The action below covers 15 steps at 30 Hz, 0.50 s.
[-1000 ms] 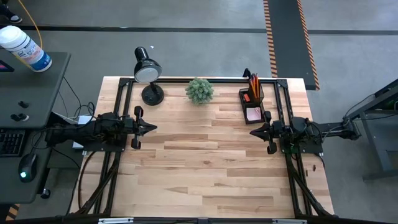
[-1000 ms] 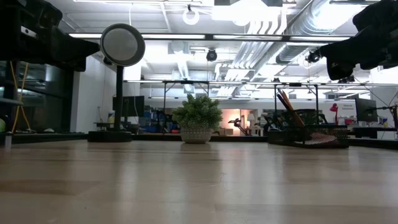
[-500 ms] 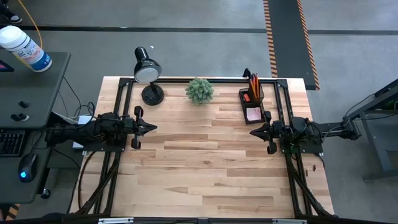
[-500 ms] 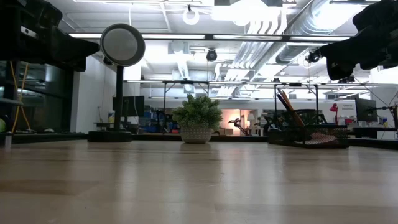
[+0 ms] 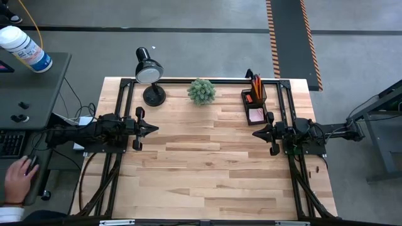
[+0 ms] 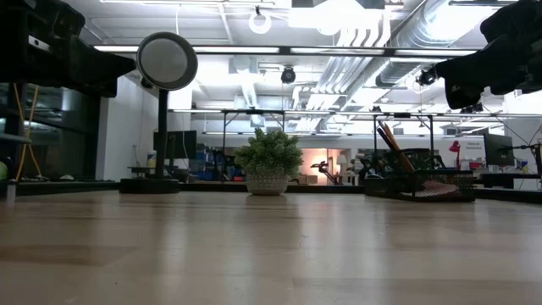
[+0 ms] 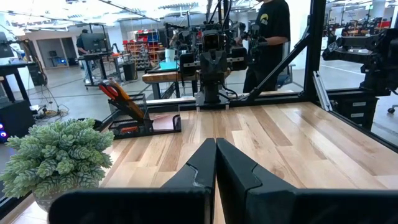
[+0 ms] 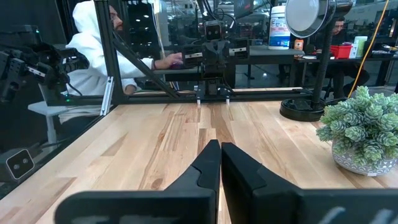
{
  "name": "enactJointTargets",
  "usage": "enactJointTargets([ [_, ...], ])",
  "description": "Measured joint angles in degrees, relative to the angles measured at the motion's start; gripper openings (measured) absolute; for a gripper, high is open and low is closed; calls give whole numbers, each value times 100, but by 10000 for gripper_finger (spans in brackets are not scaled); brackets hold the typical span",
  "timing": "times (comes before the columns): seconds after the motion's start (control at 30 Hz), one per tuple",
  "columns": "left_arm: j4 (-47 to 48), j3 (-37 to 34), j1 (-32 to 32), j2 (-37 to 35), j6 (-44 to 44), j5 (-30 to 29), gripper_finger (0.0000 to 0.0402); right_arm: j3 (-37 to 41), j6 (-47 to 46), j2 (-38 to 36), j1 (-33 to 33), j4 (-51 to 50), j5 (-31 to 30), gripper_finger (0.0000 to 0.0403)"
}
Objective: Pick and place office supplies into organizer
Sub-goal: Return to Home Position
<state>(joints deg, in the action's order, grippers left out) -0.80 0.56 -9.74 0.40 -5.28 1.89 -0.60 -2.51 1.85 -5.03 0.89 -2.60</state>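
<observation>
On the wooden table [image 5: 201, 176] the two arms wait over the left and right edges, the left gripper [image 5: 153, 128] and the right gripper [image 5: 256, 133] pointing at each other, each with fingers pressed together. At the far edge stand a black lamp [image 5: 149, 72], a green plant [image 5: 201, 91] and, near the right arm, the black mesh organizer [image 5: 254, 104], with orange pencils [image 5: 257, 82] upright in its tall section and a pink sticky-note pad [image 5: 255, 115] in its tray.

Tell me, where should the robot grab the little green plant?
By the pale pot, low down, coming in level from the side. The bushy leaves cover the whole top, so a tool coming from above would probably just squash them. The pot is the only firm part, and its sides stand clear.
</observation>
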Motion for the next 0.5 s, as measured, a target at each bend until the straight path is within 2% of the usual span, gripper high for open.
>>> enactJointTargets([
  [0.5,0,-1,0,-1,-1,-1,1,0,0,0,1,1,1,3],
])
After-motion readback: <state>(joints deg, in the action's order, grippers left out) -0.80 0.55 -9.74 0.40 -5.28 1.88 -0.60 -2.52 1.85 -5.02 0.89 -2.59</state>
